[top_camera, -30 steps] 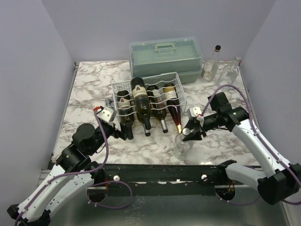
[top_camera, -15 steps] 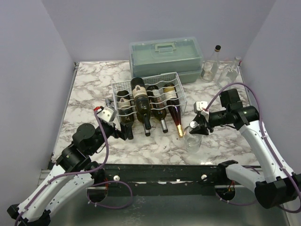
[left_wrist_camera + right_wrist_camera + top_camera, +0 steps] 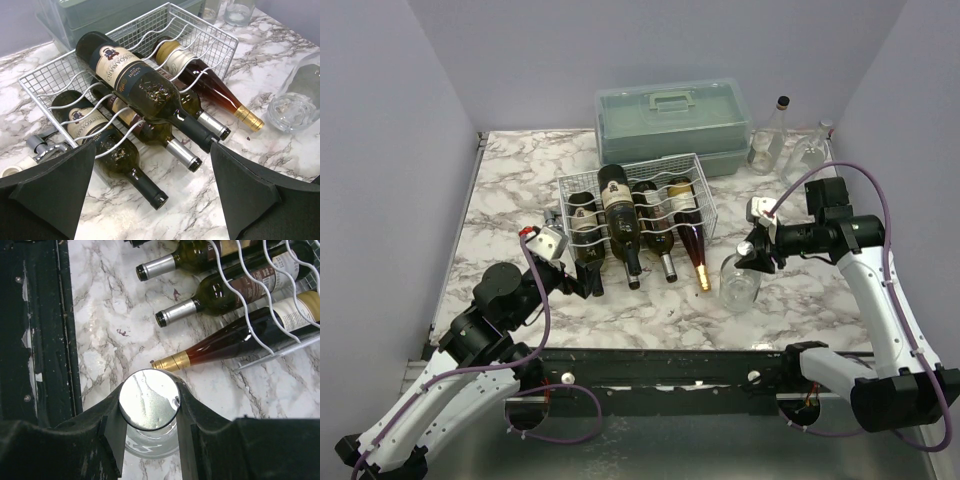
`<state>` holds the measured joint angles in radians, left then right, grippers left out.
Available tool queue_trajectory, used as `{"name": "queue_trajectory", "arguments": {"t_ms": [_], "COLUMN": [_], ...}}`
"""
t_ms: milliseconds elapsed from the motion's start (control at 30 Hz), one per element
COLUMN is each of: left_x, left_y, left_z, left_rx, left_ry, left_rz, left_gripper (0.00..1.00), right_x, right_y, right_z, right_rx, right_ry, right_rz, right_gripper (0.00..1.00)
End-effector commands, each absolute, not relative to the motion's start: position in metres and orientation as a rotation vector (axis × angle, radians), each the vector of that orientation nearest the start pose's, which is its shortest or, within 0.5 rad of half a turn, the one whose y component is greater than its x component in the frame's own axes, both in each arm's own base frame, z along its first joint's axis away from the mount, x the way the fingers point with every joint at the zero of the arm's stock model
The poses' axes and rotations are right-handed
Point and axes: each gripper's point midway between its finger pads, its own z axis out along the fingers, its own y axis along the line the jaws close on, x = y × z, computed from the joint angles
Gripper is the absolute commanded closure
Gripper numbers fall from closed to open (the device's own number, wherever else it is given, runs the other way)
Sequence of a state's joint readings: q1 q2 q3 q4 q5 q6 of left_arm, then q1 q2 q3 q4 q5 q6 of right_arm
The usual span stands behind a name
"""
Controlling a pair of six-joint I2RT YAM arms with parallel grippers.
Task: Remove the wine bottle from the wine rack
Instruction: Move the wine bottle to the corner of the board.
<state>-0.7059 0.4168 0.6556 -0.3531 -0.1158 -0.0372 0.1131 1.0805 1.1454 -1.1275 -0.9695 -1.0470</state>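
Note:
The white wire wine rack (image 3: 692, 165) stands mid-table with several wine bottles lying in its grooves, necks toward me. A big dark bottle (image 3: 145, 90) lies across the top wires. An amber bottle with gold foil (image 3: 235, 342) rests in the right groove. My right gripper (image 3: 748, 250) is shut on the silver cap (image 3: 149, 400) of a clear glass bottle (image 3: 738, 285), upright to the right of the rack. My left gripper (image 3: 578, 283) is open, its fingers (image 3: 50, 190) spread wide in front of the leftmost bottle's neck (image 3: 145, 187).
A grey-green plastic case (image 3: 672, 120) with a handle sits behind the rack. Two clear glass bottles (image 3: 767, 140) (image 3: 810, 150) stand at the back right. A small metal tool (image 3: 42, 146) lies left of the rack. The black rail (image 3: 35, 330) runs along the near edge.
My right gripper has carried the clear bottle rightward and away from the rail, bringing it from tilted to upright. The left arm has not moved.

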Motion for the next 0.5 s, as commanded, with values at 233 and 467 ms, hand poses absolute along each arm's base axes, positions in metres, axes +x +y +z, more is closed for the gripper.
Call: {"name": "queue_trajectory", "arguments": {"t_ms": [233,467], "left_x": [0.193,0.193], "left_y": [-0.150,-0.153], "left_z": [0.261,0.259], "left_rx": [0.525,0.540], "left_ry": [1.642,1.649], "left_rz": [-0.487,-0.497], "left_gripper": [0.01,0.01], "right_x": [0.235,0.256], "right_y": [0.138,0.127], "right_z": [0.263,0.263], "right_rx": [-1.363,-1.307], "right_ry": [1.610,1.647], "right_rz": [0.669,0.618], "right_gripper": [1.00,1.00]}}
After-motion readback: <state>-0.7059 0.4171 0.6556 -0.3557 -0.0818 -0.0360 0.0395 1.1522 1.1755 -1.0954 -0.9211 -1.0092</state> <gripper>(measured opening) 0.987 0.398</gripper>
